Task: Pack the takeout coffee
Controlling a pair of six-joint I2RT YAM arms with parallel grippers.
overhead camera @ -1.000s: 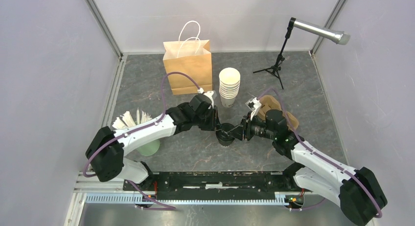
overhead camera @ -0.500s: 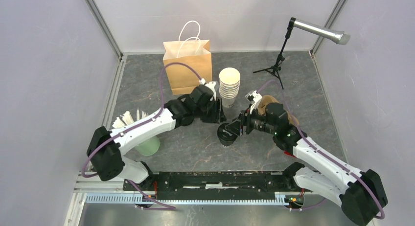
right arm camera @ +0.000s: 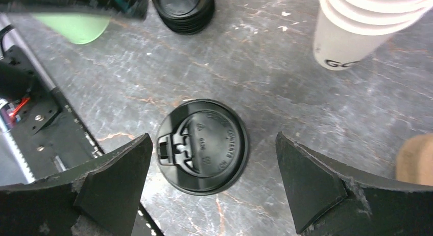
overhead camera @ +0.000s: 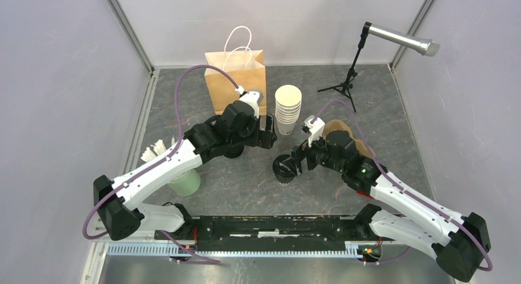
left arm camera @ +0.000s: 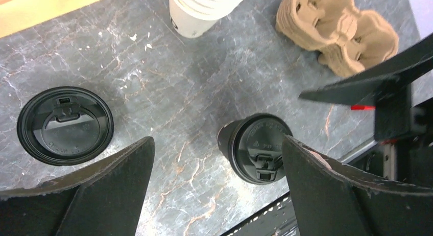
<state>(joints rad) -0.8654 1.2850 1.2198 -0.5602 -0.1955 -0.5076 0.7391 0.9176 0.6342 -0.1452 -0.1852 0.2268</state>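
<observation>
While both tools stood spread wide and gripped nothing, the takeout coffee (overhead camera: 284,168) sat upright on the grey, veined table (overhead camera: 246,185), its cup almost hidden beneath a round, glossy black plastic lid with a moulded sip tab. The right tool (right arm camera: 213,139) hung over it, its matte black fingers (right arm camera: 117,180) flanking the lid without touching. The left tool (overhead camera: 268,138) hovered at the coffee's 11 o'clock. At 12 o'clock rose the ribbed stack of lidless paper cups (overhead camera: 287,109). At 2 o'clock lay a lumpy brown pulp carrier (left arm camera: 337,31), and toward 9 o'clock a pile of black lids (left arm camera: 65,125).
</observation>
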